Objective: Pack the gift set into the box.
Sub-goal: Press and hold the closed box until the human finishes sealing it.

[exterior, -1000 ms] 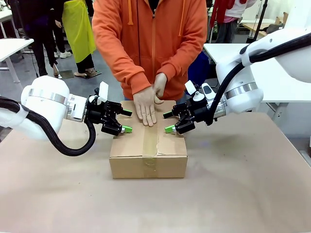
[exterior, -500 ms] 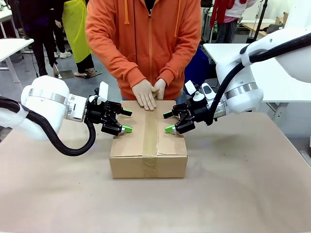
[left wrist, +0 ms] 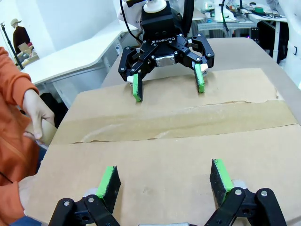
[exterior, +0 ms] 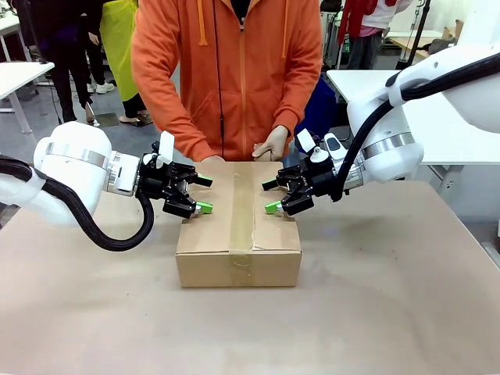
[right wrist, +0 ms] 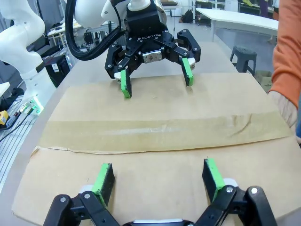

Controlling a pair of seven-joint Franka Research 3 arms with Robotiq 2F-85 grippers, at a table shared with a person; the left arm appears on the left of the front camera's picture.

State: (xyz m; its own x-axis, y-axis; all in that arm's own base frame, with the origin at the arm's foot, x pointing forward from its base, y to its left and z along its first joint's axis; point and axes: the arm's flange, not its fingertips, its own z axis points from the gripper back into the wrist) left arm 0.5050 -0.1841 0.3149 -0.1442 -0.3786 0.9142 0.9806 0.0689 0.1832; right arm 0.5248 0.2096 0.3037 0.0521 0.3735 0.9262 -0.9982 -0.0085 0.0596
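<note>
The box (exterior: 238,250) stands closed in the middle of the table, with a strip of tape (exterior: 241,223) along the seam of its top flaps. The gift set is hidden. My left gripper (exterior: 205,194) is open over the box's left top edge, and my right gripper (exterior: 269,197) is open over the right top edge. They face each other. The left wrist view looks past my left gripper (left wrist: 164,175) across the box top (left wrist: 164,141) to the right gripper (left wrist: 167,84). In the right wrist view my right gripper (right wrist: 158,175) faces the left gripper (right wrist: 155,77). Neither holds anything.
A person in an orange hoodie (exterior: 234,70) stands at the far side, hands (exterior: 275,144) just behind the box's far edge. Bare brown table (exterior: 391,297) surrounds the box. White tables (exterior: 437,117) and other people stand farther back.
The person's hands have lifted off the taped box top and drawn back to its far edge. Both grippers have stayed in place.
</note>
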